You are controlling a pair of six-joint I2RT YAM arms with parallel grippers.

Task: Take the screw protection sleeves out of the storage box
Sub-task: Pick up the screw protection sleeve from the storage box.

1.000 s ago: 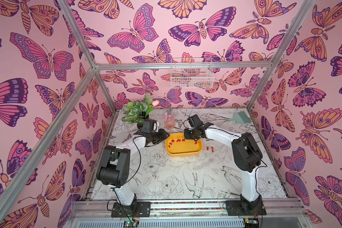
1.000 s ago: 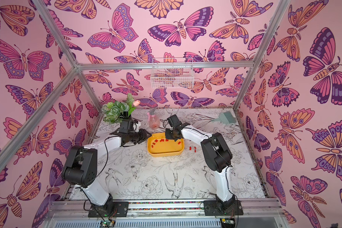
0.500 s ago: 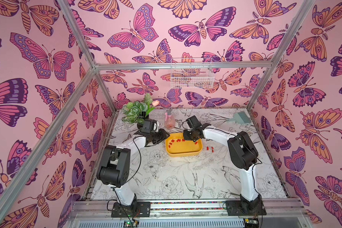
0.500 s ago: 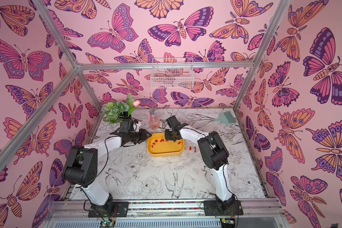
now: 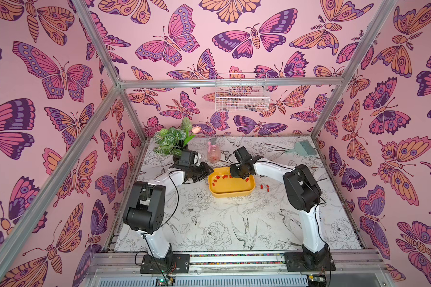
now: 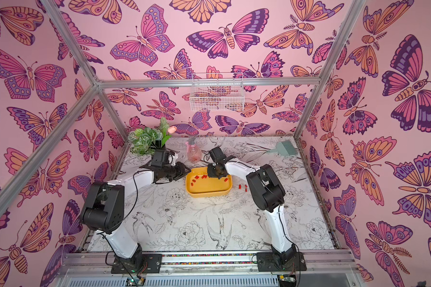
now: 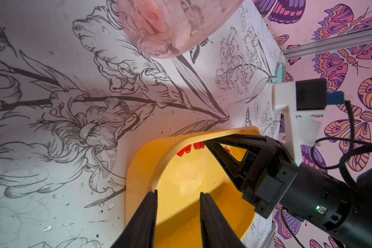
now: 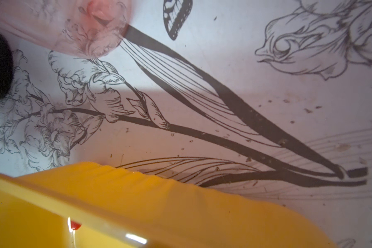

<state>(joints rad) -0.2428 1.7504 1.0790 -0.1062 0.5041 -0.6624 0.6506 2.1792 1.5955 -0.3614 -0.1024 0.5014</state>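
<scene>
Top view: your yellow tray sits mid-table between both arms. Most red caps lie along its far side, with three loose caps on the table just beside it, on the right arm's side.

Left wrist: the left gripper is open, one finger at the rim, the other inside. The right gripper has its tip right at the caps, but you can't tell if it's pinching anything.

Right wrist: the tray wall, one of the red caps and the pink spray bottle.
</scene>
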